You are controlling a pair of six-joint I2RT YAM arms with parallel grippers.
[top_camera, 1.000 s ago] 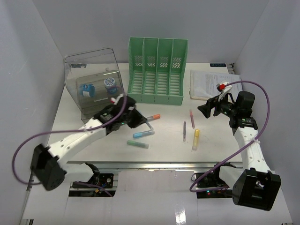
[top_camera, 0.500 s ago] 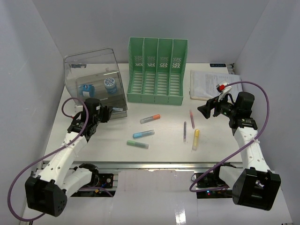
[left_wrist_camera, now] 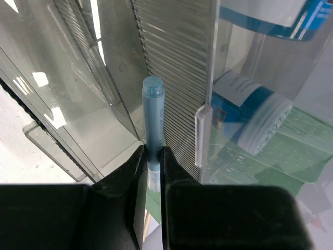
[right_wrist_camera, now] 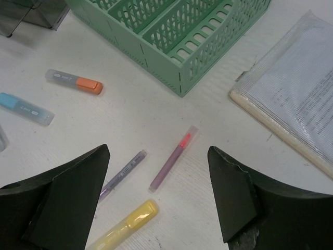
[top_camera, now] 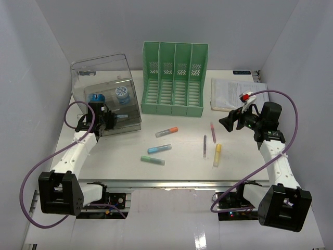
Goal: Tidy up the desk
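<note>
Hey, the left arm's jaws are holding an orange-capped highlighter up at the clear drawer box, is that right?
Not quite: the cap is blue. The left wrist view shows the left jaws shut on a blue-capped highlighter at the clear drawer box. The orange-capped highlighter lies on the desk.

Plain pale grey panels close in three sides: the back wall [top_camera: 166, 23] at 12 o'clock, the left wall [top_camera: 23, 78] at 9, the right wall [top_camera: 309, 47] at 3. Soft, even light glints off a glossy white surface [top_camera: 171, 237] at 6.
</note>
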